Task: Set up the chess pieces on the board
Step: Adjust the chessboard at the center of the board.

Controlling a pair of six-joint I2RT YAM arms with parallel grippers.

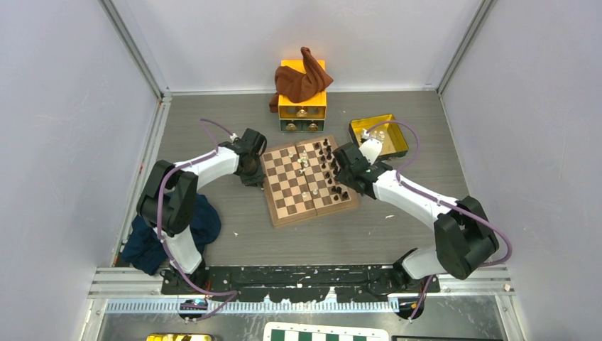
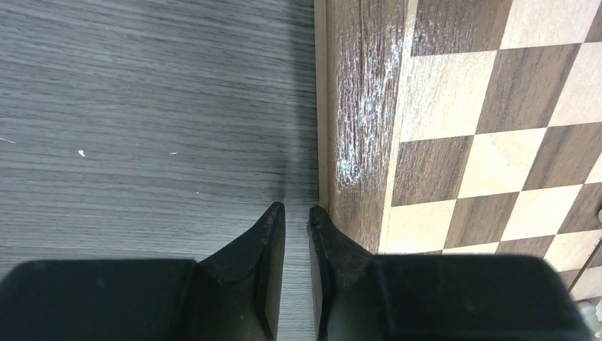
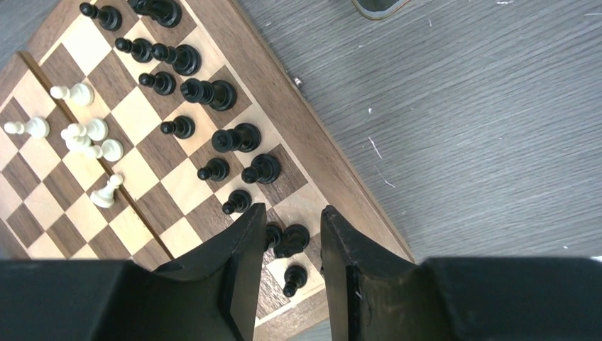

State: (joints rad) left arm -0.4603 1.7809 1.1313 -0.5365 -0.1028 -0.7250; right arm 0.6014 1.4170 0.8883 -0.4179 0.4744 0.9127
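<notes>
Right gripper (image 3: 292,209) open over a dark piece (image 3: 292,240) at the board's (image 3: 341,170) edge; left gripper (image 2: 296,208) slightly open, empty, beside the board. Dark pieces (image 3: 213,92) nearly all set; white pieces (image 3: 89,135) scattered.

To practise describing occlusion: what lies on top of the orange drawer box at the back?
A brown cloth is draped over the orange drawer box, hanging down its left. Anything beneath the cloth is hidden.

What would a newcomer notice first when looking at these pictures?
The board in the middle of the table draws the eye: dark pieces line its right side, white pieces are scattered mid-board. Behind it sits an orange box with a brown cloth draped on top.
</notes>
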